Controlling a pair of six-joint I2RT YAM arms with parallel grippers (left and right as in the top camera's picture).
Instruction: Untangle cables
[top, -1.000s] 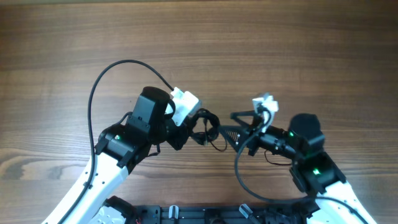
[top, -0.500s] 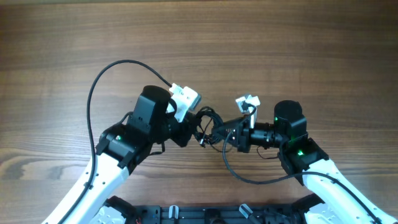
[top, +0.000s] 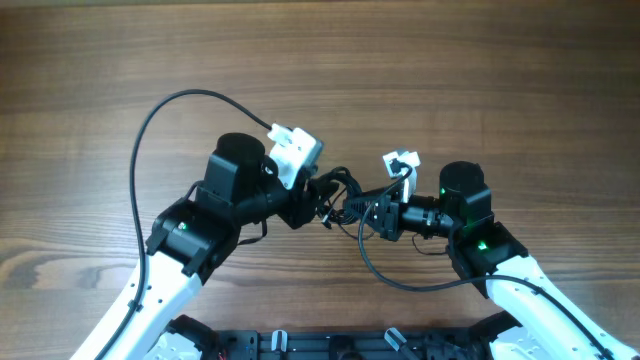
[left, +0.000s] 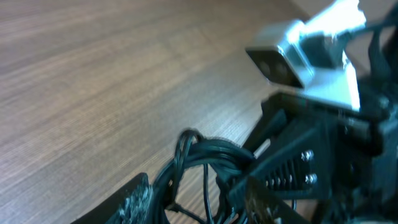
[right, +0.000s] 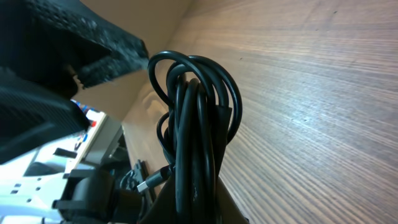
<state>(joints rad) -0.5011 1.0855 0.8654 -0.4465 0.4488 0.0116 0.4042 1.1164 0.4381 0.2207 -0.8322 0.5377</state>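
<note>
Cables (top: 338, 195): thin black cords wound into one tight knotted bundle, several loops stacked side by side, with a small plug end (right: 152, 180) poking out low on the bundle in the right wrist view. The bundle hangs clear above the worktop (top: 420, 70). Left tool (top: 312, 203): touching the bundle's left side; in the left wrist view its two textured fingers (left: 134, 199) stand apart at a middling width, the cords lying between them and not visibly pinched. Right tool (top: 368, 212): closed narrow on the bundle's right side, the cords running straight down into its grip in its own camera's view — the same view shows one textured finger of the left tool just beyond the loops. White camera housings, two: one (top: 295, 155) just up and left of the bundle on the left wrist, one (top: 402, 162) just up and right of it on the right wrist. Thick black arm wires, two: one (top: 140, 180) arching wide to the left of the bundle, well apart from it; one (top: 385, 275) looping below and right of the bundle — nearer, but not joined to the cords. Worktop surface: brown wood grain on all sides of the bundle.
</note>
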